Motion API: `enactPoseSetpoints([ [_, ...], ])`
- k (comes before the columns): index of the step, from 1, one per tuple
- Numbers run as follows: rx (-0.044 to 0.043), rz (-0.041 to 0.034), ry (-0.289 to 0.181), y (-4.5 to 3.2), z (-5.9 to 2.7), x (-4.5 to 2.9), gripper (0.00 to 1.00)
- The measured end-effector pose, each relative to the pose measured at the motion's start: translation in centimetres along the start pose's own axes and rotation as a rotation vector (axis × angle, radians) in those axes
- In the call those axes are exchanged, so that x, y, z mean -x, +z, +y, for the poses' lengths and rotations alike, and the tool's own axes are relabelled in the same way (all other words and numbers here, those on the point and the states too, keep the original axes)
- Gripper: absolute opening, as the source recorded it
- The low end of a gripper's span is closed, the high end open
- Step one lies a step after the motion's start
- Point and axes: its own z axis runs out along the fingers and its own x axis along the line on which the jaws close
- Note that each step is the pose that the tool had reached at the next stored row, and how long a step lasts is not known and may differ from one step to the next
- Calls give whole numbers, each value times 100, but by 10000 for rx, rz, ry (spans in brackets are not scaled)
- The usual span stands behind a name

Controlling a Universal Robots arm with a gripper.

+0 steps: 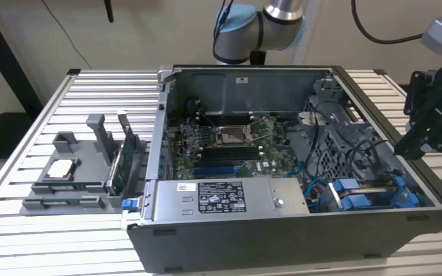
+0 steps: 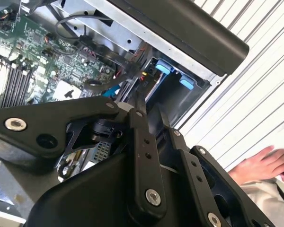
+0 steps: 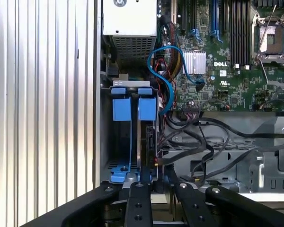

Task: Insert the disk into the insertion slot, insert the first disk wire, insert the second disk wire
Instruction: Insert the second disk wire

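Observation:
The drive cage with the insertion slot [image 1: 381, 192] sits in the open computer case's corner, at the exterior view's lower right, marked by bright blue fittings [image 3: 121, 108]. In the first wrist view a thin dark slab [image 3: 149, 142] stands edge-on in the cage under one blue tab; it looks like the disk in its carrier. Beside the cage run loose black wires [image 3: 203, 137] and a blue cable [image 3: 163, 80]; which are the disk wires I cannot tell. My black gripper [image 1: 419, 150] hovers above the case's right wall, its tip [image 3: 155, 178] at the cage's near end [image 2: 150, 101].
The case holds a green motherboard [image 1: 229, 144] and a labelled power-supply box [image 1: 221, 198]. A grey slotted parts tray [image 1: 71, 190] stands on the slatted table [image 1: 44, 247] at the exterior view's left. A person's hand [image 2: 260, 165] rests on the table beyond the case.

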Motion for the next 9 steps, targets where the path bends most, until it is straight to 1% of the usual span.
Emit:
enactPoseSetpoints([
  [4, 1, -1, 0, -2, -40, 2, 27],
  [9, 1, 0, 0, 1, -71, 24, 27],
])
